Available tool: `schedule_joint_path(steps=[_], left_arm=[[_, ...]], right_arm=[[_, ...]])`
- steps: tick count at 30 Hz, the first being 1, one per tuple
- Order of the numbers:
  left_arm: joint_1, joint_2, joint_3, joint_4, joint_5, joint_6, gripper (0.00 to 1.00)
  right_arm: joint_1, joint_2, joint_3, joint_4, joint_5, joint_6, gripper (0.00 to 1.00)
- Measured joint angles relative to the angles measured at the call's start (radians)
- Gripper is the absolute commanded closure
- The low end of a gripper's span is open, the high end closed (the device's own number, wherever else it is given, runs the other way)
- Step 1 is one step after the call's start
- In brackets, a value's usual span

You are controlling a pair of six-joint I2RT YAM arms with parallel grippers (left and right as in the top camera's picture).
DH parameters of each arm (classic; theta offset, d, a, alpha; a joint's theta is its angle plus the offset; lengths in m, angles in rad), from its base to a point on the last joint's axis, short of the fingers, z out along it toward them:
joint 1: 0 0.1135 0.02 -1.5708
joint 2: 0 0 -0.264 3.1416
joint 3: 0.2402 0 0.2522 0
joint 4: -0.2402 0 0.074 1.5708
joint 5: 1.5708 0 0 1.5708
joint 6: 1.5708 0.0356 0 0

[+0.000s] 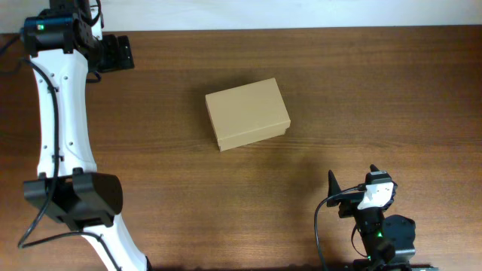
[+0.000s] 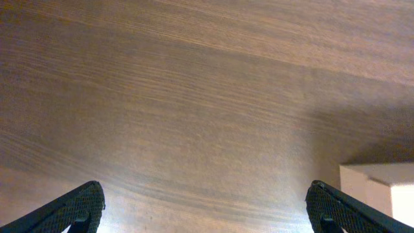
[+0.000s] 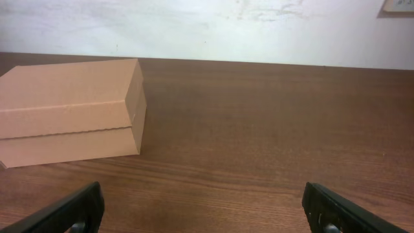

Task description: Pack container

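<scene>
Nearest the lens in the right wrist view, only the black tips of the right gripper (image 3: pixel 202 197) show, cut off by the bottom edge at either corner. They stand spread wide with nothing between them. The left gripper (image 2: pixel 206 197) is framed the same way, two matte dark tips far apart and empty over bare wood. At the lower right of that view a pale blocky shape (image 2: pixel 381 194) is cropped by the frame, and what it is cannot be told. The table (image 1: pixel 376 90) is dark brown wood with fine straight grain. Near its middle, well apart from both grippers, sits the container (image 1: pixel 248 113), a plain tan rectangular cardboard box with its flap lid down. Its left end is cut off in the right wrist view. Behind the table is a scuffed white wall (image 3: pixel 194 26).
</scene>
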Motion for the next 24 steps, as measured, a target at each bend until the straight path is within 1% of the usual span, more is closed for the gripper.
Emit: schedule_joint_path(steps=[3, 6, 11, 17, 18, 21, 24], left_arm=[[-0.031, -0.086, -0.067, 0.002, 0.0, 0.0, 0.0], [-0.086, -0.248, -0.192, 0.006, 0.0, 0.0, 0.0], [-0.196, -0.64, -0.507, 0.008, 0.002, 0.0, 0.0], [-0.208, -1.091, -0.903, 0.007, -0.021, 0.0, 0.0], [-0.208, -1.14, -0.951, 0.007, -0.026, 0.0, 0.0], [-0.208, -1.317, -1.134, 0.069, -0.053, 0.0, 0.0], [-0.208, -1.466, -1.295, 0.187, -0.068, 0.0, 0.0]], right_arm=[[0.0, 0.0, 0.0, 0.0, 0.0, -0.001, 0.01], [0.0, 0.0, 0.0, 0.0, 0.0, 0.0, 0.01], [0.0, 0.0, 0.0, 0.002, 0.0, -0.001, 0.01], [0.0, 0.0, -0.002, 0.003, 0.0, 0.0, 0.01], [0.0, 0.0, -0.003, 0.003, 0.0, 0.0, 0.01], [0.0, 0.0, -0.004, 0.003, 0.0, 0.0, 0.01], [0.0, 0.0, -0.006, 0.004, 0.0, 0.0, 0.01]])
